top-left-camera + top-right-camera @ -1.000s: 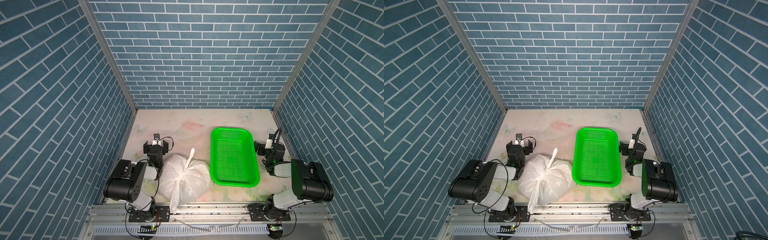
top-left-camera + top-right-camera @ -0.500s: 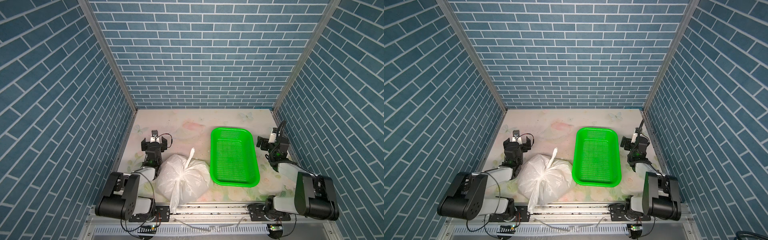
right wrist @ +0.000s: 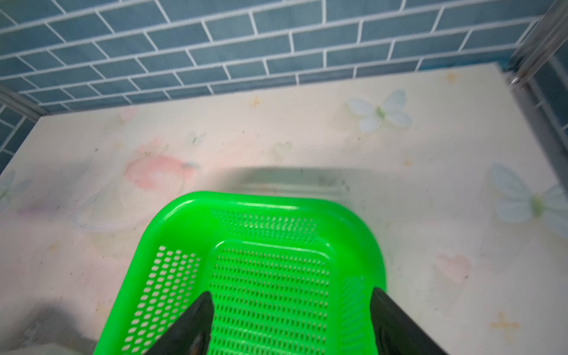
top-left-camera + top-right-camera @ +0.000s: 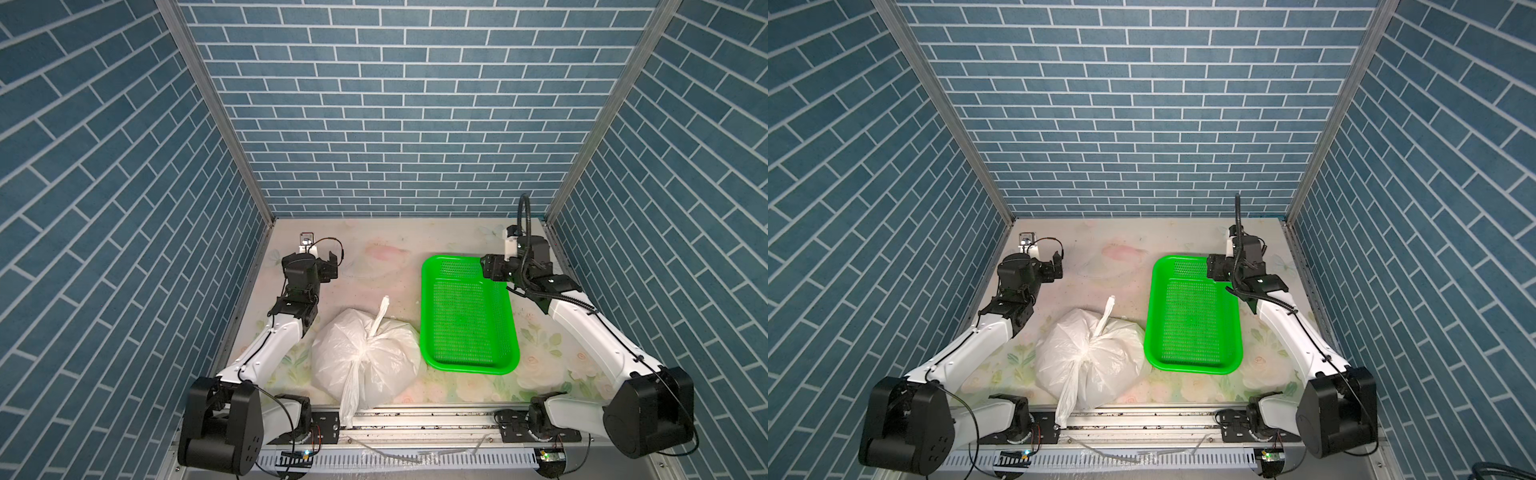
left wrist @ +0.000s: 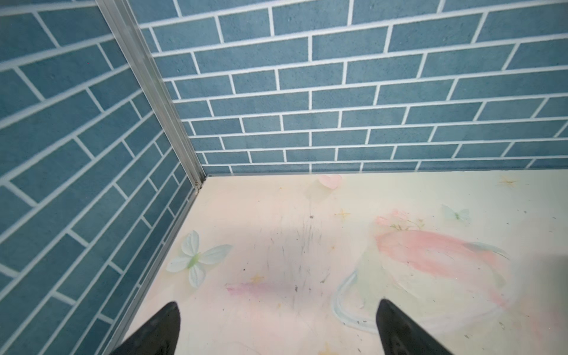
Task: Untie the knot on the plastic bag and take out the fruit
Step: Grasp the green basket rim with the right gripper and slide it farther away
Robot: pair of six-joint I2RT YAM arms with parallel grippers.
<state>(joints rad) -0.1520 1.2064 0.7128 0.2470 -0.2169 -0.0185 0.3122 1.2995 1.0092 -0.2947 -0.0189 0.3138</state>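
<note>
arms just unfolded forward, lol. left gripper (image 4: 332, 268) jaws apart, right gripper (image 4: 488, 268) apart above green perforated plastic basket (image 4: 465, 369). crinkly white plastic bag (image 4: 365, 365) untouched, twisted knot (image 4: 369, 337) still tied.

Right gripper (image 3: 291, 293) is hovering over the green basket (image 3: 261, 201), jaws standing apart above its mesh floor. Taking the gripper's heading as 12: the basket is sitting on the table (image 3: 307, 138), pink flower print (image 3: 156, 169) lying at 10 o'clock, butterfly print (image 3: 379, 110) at 1, brick wall (image 3: 246, 46) running across at 12.
</note>
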